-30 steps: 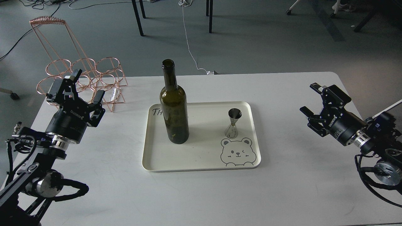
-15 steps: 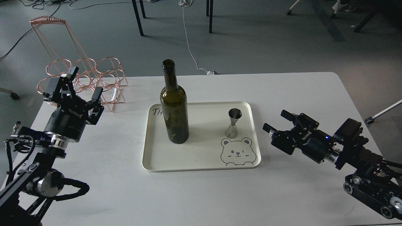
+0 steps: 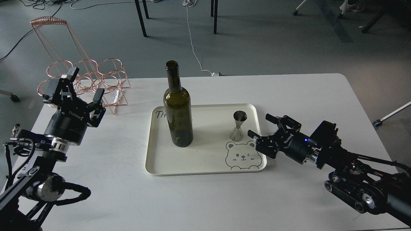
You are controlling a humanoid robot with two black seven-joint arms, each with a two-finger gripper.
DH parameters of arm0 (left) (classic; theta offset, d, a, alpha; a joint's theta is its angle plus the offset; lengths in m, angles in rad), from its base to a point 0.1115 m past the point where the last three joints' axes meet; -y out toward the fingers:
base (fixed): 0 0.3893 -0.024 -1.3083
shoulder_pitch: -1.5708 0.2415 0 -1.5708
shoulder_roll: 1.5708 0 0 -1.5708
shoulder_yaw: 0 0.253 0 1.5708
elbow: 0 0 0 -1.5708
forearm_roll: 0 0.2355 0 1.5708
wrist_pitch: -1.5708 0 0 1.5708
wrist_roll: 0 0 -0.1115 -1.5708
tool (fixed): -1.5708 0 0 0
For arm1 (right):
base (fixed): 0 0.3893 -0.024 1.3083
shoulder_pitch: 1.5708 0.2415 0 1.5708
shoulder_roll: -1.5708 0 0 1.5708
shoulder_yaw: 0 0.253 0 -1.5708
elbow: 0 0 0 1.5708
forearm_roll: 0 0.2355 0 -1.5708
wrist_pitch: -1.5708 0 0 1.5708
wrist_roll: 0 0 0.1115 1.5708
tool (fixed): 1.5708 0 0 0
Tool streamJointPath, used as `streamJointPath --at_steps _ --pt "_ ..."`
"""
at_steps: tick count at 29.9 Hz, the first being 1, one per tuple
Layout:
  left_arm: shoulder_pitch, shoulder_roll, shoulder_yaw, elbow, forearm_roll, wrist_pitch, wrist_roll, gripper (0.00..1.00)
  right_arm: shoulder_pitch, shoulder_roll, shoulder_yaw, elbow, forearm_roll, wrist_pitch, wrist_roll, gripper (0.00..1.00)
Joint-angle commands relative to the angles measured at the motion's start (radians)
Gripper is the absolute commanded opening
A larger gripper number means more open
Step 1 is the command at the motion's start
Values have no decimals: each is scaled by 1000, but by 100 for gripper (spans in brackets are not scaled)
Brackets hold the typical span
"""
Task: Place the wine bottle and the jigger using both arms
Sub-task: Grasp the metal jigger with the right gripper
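Note:
The wine bottle, tall dark olive-green glass, stands upright on the left half of a cream tray. The jigger, small shiny silver and hourglass shaped, stands upright on the tray's right half, above a bear drawing. My right gripper is open and empty at the tray's right edge, its fingers pointing left, a short gap from the jigger. My left gripper is open and empty at the table's left, well left of the bottle.
A copper wire bottle rack stands at the table's back left corner, right behind my left gripper. The white table carries the tray at its centre. Chair legs and cables lie on the floor beyond.
My right arm has swung in from the table's right side and lowered, bringing its open gripper up to the tray's right edge beside the jigger. My left gripper has barely shifted.

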Motion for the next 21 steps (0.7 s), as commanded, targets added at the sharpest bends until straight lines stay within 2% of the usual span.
streamJointPath --at_steps 1,3,11,16,21 --pt "1 0 0 -5 0 -1 0 98 20 50 -1 -50 -26 0 0 83" --pt "1 1 -1 -15 0 -3 0 98 28 73 -1 -73 -29 0 0 79" --pt "-1 1 0 -20 0 -3 0 98 46 144 -21 -141 -40 0 0 77" --pt "-1 1 0 -20 0 -3 0 98 62 188 -26 -182 -40 0 0 70" --pt "-1 3 -1 -22 0 -3 0 98 80 213 -26 -205 -40 0 0 48"
